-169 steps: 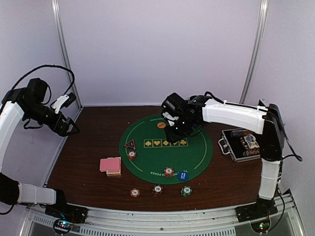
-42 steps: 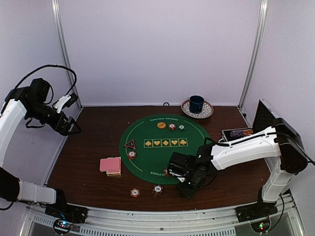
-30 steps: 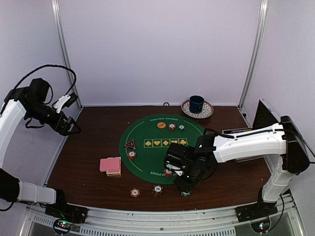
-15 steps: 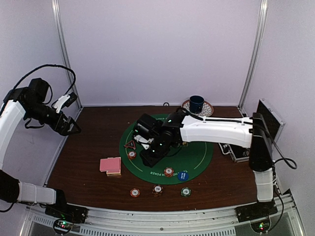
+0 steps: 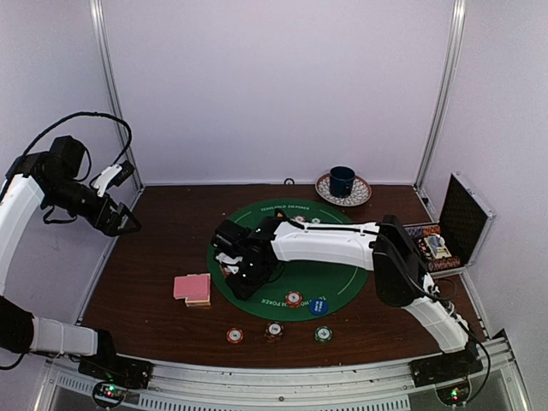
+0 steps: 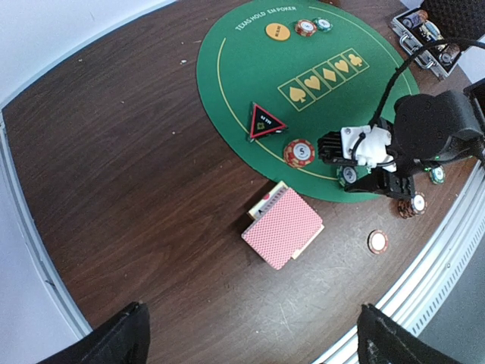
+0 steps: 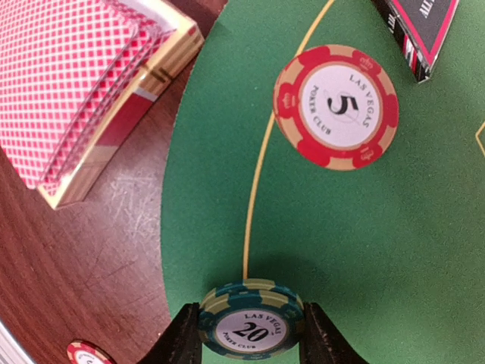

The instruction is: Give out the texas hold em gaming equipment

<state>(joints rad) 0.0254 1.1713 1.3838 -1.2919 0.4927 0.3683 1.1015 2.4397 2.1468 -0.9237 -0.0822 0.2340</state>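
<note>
My right gripper (image 7: 251, 337) is shut on a green striped "20" poker chip (image 7: 251, 327) and holds it on edge just above the left part of the round green mat (image 7: 364, 243). Ahead of it an orange-red "5" chip (image 7: 336, 106) lies flat on the mat, with the black red-edged triangle marker (image 7: 420, 30) beyond. The pink-backed card deck (image 7: 76, 83) lies on the wood to the left, off the mat. In the top view the right gripper (image 5: 240, 281) is beside the deck (image 5: 193, 288). My left gripper (image 5: 120, 221) is raised at the far left, open and empty.
Three chips (image 5: 274, 330) lie in a row near the table's front edge. A red chip (image 5: 294, 299) and a blue button (image 5: 318, 306) lie on the mat's near rim, an orange button (image 5: 280, 217) on its far side. A blue mug (image 5: 342, 181) stands at the back; the open case (image 5: 441, 244) at right.
My right arm has swung from the table's front edge leftward across the mat to the spot near the red "5" chip. The left arm has not moved.
</note>
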